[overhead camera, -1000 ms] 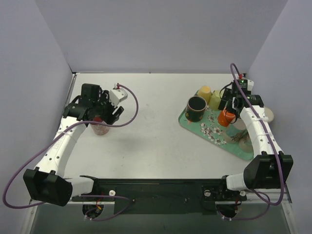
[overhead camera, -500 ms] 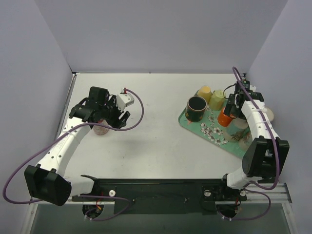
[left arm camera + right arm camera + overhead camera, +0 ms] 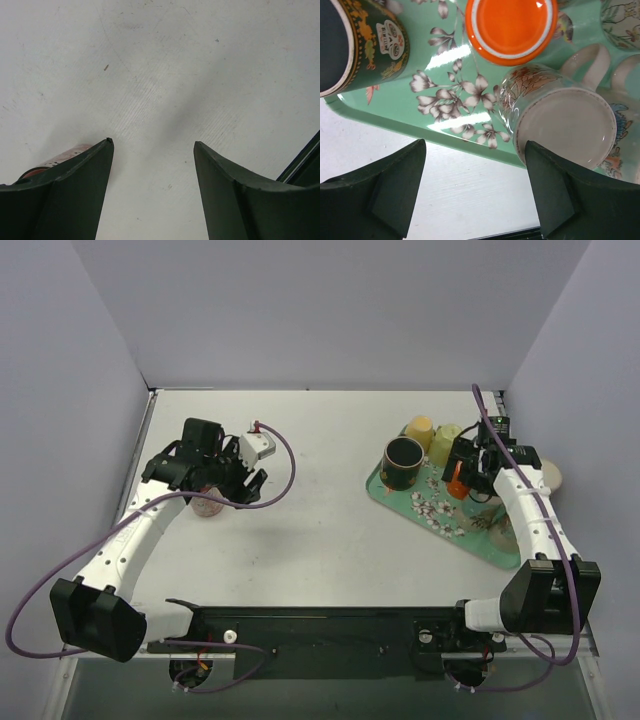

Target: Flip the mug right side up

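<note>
A floral mug [image 3: 560,120] stands upside down on the green tray [image 3: 420,131], its flat base facing up and its handle [image 3: 592,65] pointing away. My right gripper [image 3: 475,143] hangs open above the tray's near edge, with that mug just beside its right finger [image 3: 570,200] and nothing between the fingers. In the top view the right gripper [image 3: 470,475] hovers over the tray [image 3: 440,523]. A pinkish mug [image 3: 207,504] stands on the table at the left. My left gripper [image 3: 250,487] is open just to its right, over bare table. The left wrist view shows this mug's edge [image 3: 60,157] behind the left finger.
On the tray also stand a dark green mug [image 3: 403,461] with its mouth up, an orange cup [image 3: 510,22] turned upside down and more pale cups at the right end [image 3: 625,20]. Two yellow cups [image 3: 420,429] stand on the tray's far end. Side walls enclose the table.
My right gripper has shifted left and forward over the tray, now partly covering the orange cup. The left gripper moved right, off the pinkish mug, then stayed still.
</note>
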`<action>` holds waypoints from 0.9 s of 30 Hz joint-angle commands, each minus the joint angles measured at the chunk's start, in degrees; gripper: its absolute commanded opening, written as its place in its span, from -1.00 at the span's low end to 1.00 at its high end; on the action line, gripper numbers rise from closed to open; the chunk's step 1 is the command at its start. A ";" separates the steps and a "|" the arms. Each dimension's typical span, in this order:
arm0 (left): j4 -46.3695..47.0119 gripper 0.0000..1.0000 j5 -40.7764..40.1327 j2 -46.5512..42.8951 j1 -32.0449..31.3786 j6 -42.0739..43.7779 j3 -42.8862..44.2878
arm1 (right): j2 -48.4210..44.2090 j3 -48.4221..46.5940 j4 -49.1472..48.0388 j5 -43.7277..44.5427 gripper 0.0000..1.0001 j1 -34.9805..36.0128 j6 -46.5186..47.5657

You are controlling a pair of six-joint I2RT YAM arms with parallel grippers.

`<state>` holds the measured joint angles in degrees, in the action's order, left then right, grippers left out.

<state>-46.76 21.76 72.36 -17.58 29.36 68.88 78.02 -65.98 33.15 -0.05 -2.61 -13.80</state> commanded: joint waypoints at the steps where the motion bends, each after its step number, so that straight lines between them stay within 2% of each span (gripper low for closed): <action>1: 0.09 0.50 2.85 0.59 -0.26 0.43 2.84 | 0.12 2.52 3.15 -6.19 0.49 1.38 -1.93; 7: 0.00 0.50 3.29 0.42 -0.26 0.43 2.66 | 1.17 2.96 0.96 -10.40 0.48 4.28 -3.51; 15: -0.08 0.51 2.94 0.15 -0.26 0.69 2.49 | 2.84 1.29 -3.53 -8.21 0.48 6.83 -8.52; 20: 0.01 0.50 2.85 -0.02 -0.26 0.87 1.78 | -2.06 -0.64 -2.83 -6.54 0.46 6.83 -8.79; 24: 0.18 0.50 3.02 -0.37 -0.26 0.78 1.34 | -9.52 -1.18 -0.19 -3.56 0.54 4.64 -5.45; 27: 0.27 0.51 3.90 -0.37 -0.34 0.96 1.17 | -15.86 2.59 -1.76 -2.76 0.68 -3.77 -5.78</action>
<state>-46.92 23.11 72.93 -17.58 29.41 68.95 71.68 -65.36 30.11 -6.28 1.83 -19.90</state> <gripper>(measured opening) 0.754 0.808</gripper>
